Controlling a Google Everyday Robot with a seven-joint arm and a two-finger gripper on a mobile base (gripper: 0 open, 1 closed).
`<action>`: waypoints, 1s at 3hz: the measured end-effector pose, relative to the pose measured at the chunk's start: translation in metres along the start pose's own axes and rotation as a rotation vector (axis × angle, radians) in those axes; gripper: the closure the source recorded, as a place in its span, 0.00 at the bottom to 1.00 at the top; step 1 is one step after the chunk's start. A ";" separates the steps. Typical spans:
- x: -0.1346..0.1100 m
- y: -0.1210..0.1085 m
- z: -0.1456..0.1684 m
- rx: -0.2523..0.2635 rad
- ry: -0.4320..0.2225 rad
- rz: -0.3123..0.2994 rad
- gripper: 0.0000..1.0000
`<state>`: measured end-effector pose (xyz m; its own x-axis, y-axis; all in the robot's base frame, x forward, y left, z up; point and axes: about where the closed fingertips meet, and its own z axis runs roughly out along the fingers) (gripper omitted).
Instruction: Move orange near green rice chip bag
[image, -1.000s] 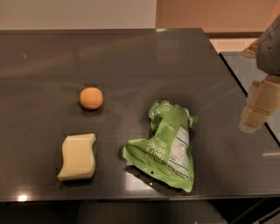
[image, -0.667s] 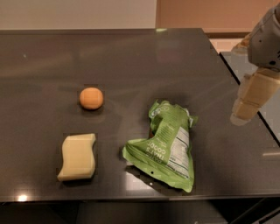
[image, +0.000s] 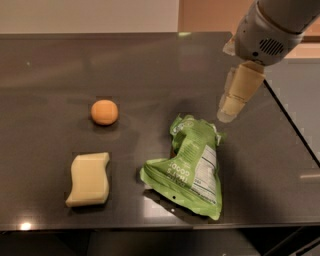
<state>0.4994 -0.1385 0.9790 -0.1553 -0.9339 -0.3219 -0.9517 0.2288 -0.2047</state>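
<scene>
The orange (image: 104, 112) is a small round fruit lying left of the middle of the dark table (image: 150, 70). The green rice chip bag (image: 192, 167) is a crumpled lime-green pouch with a white label panel, lying flat at the front right of the table, well apart from the orange. My gripper (image: 227, 112) hangs from the white arm at the upper right, above the table just beyond the bag's top right corner. It holds nothing that I can see.
A pale yellow wavy-edged block (image: 89, 179) lies at the front left, below the orange. The table's right edge (image: 292, 125) runs diagonally close behind the gripper. The front edge runs just below the bag and the block.
The arm has swung in from the right edge of the view toward the left, so the gripper now hangs over the table near the bag's top. The orange, bag and block have not moved.
</scene>
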 end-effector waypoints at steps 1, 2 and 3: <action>-0.043 -0.005 0.024 -0.035 -0.061 -0.015 0.00; -0.085 -0.010 0.048 -0.057 -0.112 -0.018 0.00; -0.123 -0.009 0.072 -0.076 -0.137 -0.029 0.00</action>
<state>0.5458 -0.0056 0.9539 -0.0950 -0.8925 -0.4408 -0.9734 0.1761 -0.1467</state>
